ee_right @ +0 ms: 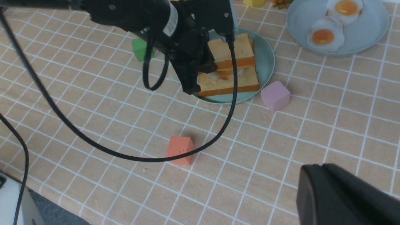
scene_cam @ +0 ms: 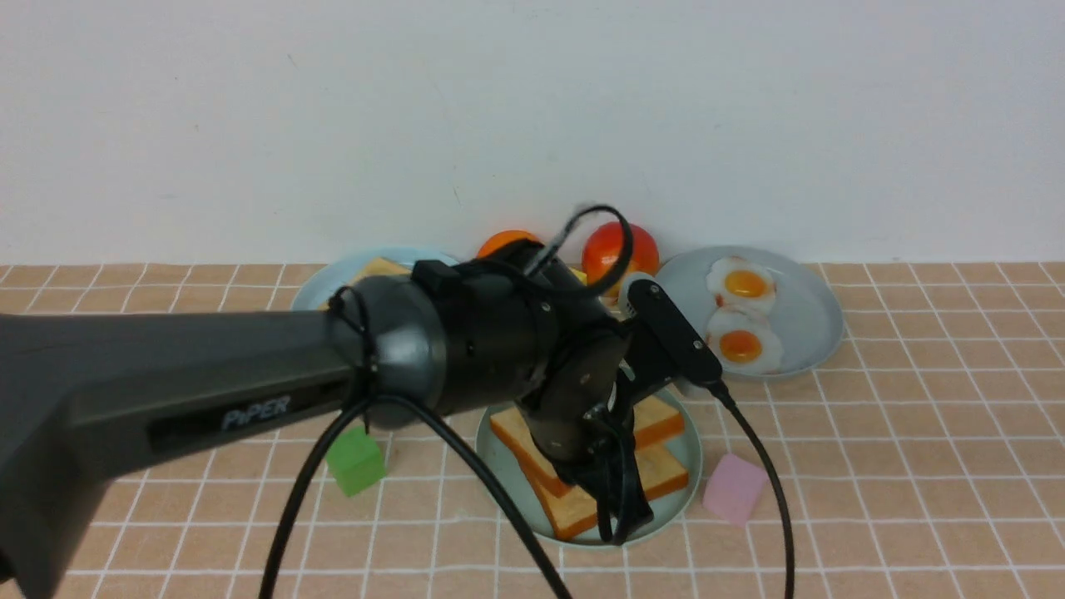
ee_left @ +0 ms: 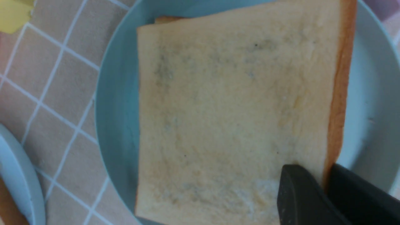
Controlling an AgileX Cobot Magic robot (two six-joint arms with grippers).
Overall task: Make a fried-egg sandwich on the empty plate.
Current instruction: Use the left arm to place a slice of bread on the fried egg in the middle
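Left pincer (ee_left: 315,179) clamps upper square golden toast slice (ee_left: 231,109), 2 stacked | 1 round mint-green plastic plate (ee_left: 115,93) | right pincer (ee_right: 340,195): cannot tell

sandwich (scene_cam: 661,474) on centre plate (scene_cam: 693,462), left cube (scene_cam: 355,460), right cube (scene_cam: 734,489) flanking, 2 eggs (scene_cam: 743,316) on rear right plate (scene_cam: 811,324)

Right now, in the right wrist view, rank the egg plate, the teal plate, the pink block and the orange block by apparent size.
1. Egg plate: widest, though cropped by the frame.
2. Teal plate, partly hidden.
3. Pink block and orange block look alike; orange sits nearer the camera, so I won't rank them.
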